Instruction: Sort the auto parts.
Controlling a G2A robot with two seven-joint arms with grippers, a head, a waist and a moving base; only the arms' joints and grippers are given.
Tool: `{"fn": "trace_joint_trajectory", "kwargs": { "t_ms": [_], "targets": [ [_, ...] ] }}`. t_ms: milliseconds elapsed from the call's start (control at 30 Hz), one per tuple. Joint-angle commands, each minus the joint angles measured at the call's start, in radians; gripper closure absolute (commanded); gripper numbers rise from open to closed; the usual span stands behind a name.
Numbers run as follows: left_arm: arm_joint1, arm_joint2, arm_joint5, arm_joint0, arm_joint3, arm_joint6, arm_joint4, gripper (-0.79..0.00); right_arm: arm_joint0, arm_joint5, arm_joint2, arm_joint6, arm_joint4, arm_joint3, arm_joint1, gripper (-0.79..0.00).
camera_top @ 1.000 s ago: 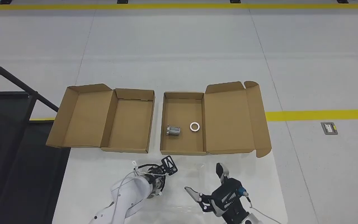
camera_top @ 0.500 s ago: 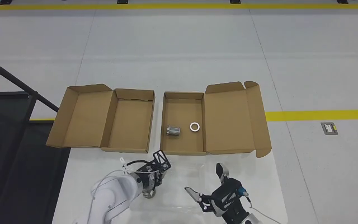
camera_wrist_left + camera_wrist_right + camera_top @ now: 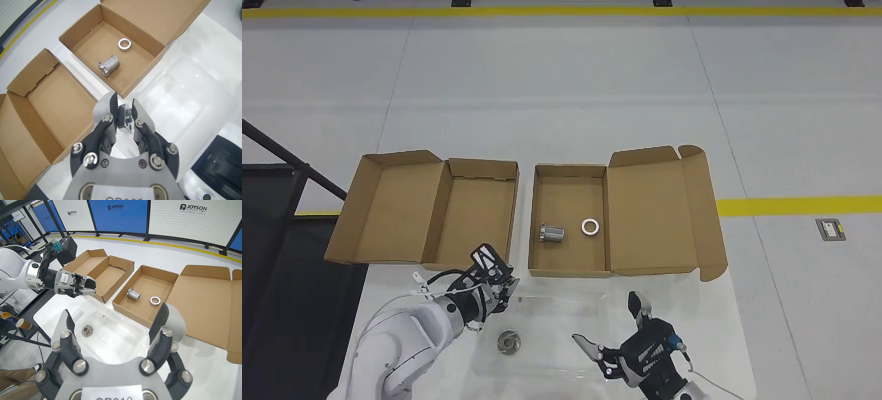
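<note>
My left gripper [image 3: 123, 110] [image 3: 500, 276] is shut on a small flat metal bracket [image 3: 124, 121], held just above the near edge of the left cardboard box [image 3: 474, 215] [image 3: 56, 106]. The right cardboard box [image 3: 569, 255] [image 3: 143, 279] holds a ribbed metal cylinder [image 3: 552, 235] [image 3: 109, 65] [image 3: 133, 295] and a metal ring [image 3: 591, 226] [image 3: 124, 44] [image 3: 155, 301]. A round flanged disc [image 3: 509, 341] [image 3: 87, 330] lies in the clear plastic tray [image 3: 121, 336]. My right gripper [image 3: 117, 321] [image 3: 617, 335] hangs open over the tray's right side.
Both boxes have their lids folded open outward, the right lid [image 3: 662, 215] lying flat on the table. A black rack [image 3: 282, 290] stands to the left of the table. A paper cup [image 3: 23, 324] sits on a low shelf there.
My left gripper has lifted out of the tray with the bracket and moved left and away toward the left box. The flanged disc is now uncovered. The right arm has stayed put.
</note>
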Motion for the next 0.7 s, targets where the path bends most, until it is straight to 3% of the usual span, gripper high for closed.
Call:
{"fn": "trace_joint_trajectory", "kwargs": {
  "t_ms": [0,100,233,400,667],
  "targets": [
    [0.0,0.0,0.0,0.0,0.0,0.0,0.0,0.0,0.0,0.0,0.0,0.0,0.0,0.0,0.0,-0.785],
    [0.0,0.0,0.0,0.0,0.0,0.0,0.0,0.0,0.0,0.0,0.0,0.0,0.0,0.0,0.0,-0.785],
    [-0.01,0.012,0.139,-0.046,0.079,0.064,-0.029,0.0,0.0,0.0,0.0,0.0,0.0,0.0,0.0,-0.785],
    [-0.032,0.028,0.297,-0.251,0.32,0.087,-0.179,0.0,0.0,0.0,0.0,0.0,0.0,0.0,0.0,-0.785],
    [-0.069,0.136,0.399,-0.512,0.728,0.181,-0.217,0.0,0.0,0.0,0.0,0.0,0.0,0.0,0.0,-0.785]
  ]
}}
